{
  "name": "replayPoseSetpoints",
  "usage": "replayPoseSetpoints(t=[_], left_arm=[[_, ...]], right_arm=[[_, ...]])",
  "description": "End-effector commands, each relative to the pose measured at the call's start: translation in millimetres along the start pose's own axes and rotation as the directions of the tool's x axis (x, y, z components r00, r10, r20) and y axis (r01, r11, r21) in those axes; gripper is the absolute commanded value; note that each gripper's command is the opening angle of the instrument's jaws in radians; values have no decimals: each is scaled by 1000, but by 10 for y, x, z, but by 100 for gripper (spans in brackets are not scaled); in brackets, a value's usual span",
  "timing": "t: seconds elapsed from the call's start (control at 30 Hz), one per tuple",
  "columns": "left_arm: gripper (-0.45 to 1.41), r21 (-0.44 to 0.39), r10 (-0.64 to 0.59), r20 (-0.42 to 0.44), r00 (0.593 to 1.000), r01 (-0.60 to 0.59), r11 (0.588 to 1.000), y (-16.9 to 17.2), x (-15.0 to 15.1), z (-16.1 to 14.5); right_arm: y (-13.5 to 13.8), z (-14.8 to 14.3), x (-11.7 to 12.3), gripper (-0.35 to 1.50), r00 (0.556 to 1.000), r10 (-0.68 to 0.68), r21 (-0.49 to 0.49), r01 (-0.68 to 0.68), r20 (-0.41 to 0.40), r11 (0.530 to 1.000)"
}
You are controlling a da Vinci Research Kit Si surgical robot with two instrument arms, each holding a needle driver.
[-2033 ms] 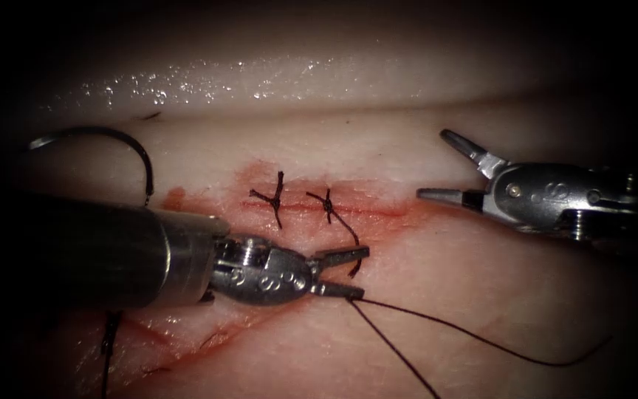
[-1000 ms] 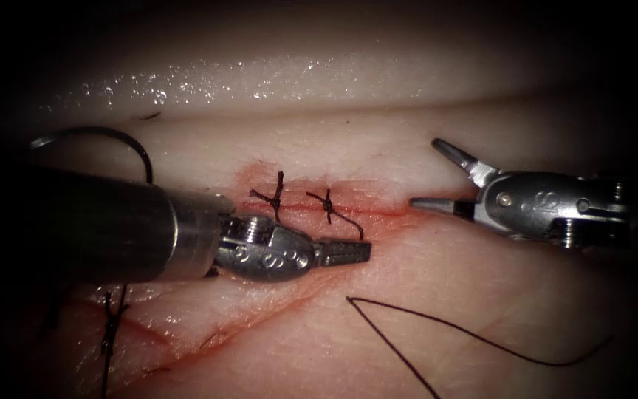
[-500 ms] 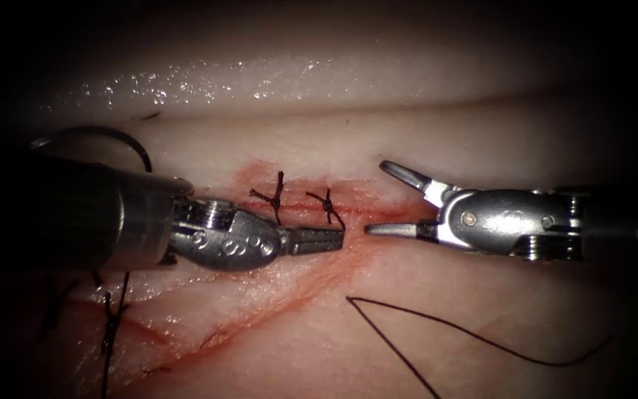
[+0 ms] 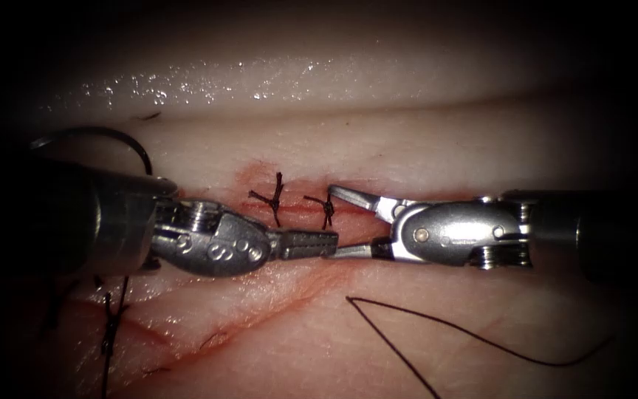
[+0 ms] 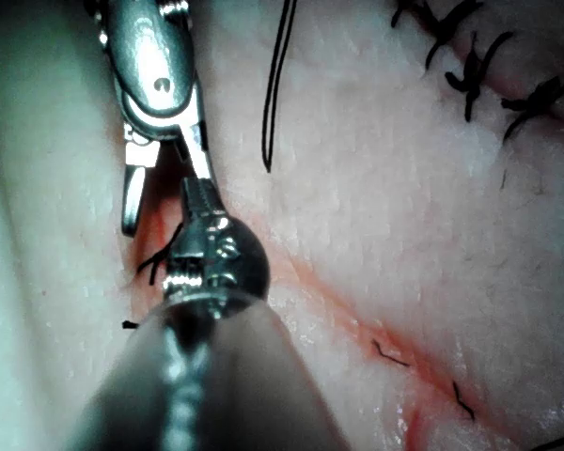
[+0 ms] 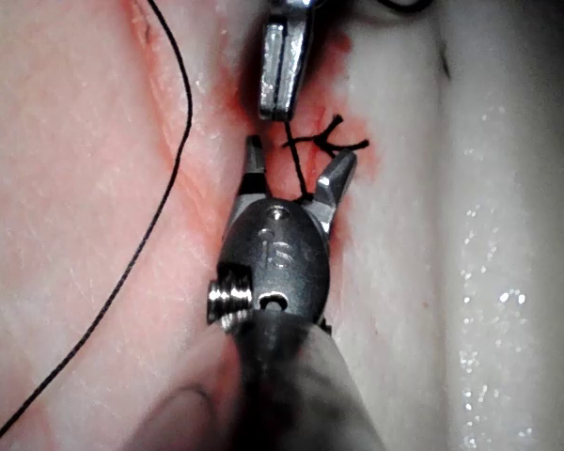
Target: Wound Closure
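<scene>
The tissue (image 4: 422, 148) carries a short cut (image 4: 297, 207) closed by two dark knots (image 4: 276, 198). My left tool (image 4: 326, 241) is shut on the thread tail (image 4: 330, 224) that hangs from the right-hand knot (image 4: 327, 208). My right tool (image 4: 328, 222) stands open, one jaw on each side of that tail, close to the knot. In the right wrist view the right tool (image 6: 296, 171) straddles the tail (image 6: 304, 174) below the left tool's shut tip. The curved needle (image 4: 105, 131) lies free on the tissue far to the left, held by neither tool.
A long loose thread (image 4: 452, 330) curves over the tissue below the tools. A second slanted cut (image 4: 208, 340) with a dark stitch (image 4: 112, 318) runs at the lower left. Red fluid (image 4: 319, 277) stains the tissue around the knots.
My left tool closed on the knot's tail and drew it up and left toward the knot. My right tool came in from the right, still open, until its jaws straddle the tail.
</scene>
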Motion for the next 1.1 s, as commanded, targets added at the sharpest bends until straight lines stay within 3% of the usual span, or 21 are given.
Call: replayPoseSetpoints(t=[0.03, 0.2, 0.5, 0.73, 1.1], left_arm=[[-45, 1, 1, 0, 1000, -1, 1000, 0, -3, 9], [-45, 2, 1, 2, 1000, -1, 1000, 0, -3, 9], [-45, -1, 2, -3, 1000, -2, 1000, 0, -3, 9], [-45, -1, 2, -2, 1000, -2, 1000, 0, -3, 10], [-45, -1, 3, -4, 1000, -3, 1000, 2, -4, 11]], right_arm=[[5, 18, 2, 118, 1000, -21, -16, 21, -7, 1000], [7, 36, 4, 114, 996, -92, -72, 91, -18, 993], [2, 58, 5, 114, 993, -115, -77, 112, -34, 991], [-2, 60, 2, 106, 992, -123, -77, 120, -41, 990], [-5, 61, 4, 108, 991, -124, -75, 120, -44, 990]])
